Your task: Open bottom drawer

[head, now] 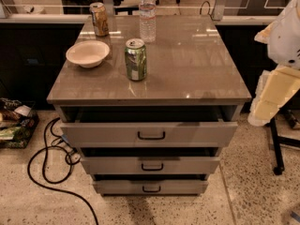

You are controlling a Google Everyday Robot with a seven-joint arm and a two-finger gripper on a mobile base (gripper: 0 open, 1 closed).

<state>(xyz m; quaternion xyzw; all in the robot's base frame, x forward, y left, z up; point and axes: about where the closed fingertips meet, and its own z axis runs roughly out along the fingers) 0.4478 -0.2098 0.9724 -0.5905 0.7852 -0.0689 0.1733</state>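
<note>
The bottom drawer point(150, 186) is the lowest, thinnest grey front of the cabinet, with a small black loop handle point(151, 189). It stands out slightly, with a dark gap above it. The mid-sized drawer point(150, 165) and the widest top drawer point(149, 133) above it are pulled out further. Part of my white and cream arm point(280, 64) shows at the right edge, level with the cabinet top and well away from the drawers. My gripper is in view too.
On the cabinet's glossy top point(197, 74) stand a green can point(135, 59), a cream bowl point(87, 53), a brown can point(99, 18) and a water bottle point(147, 14). A black cable point(47, 163) loops on the floor at left. A black stand leg point(275, 144) is at right.
</note>
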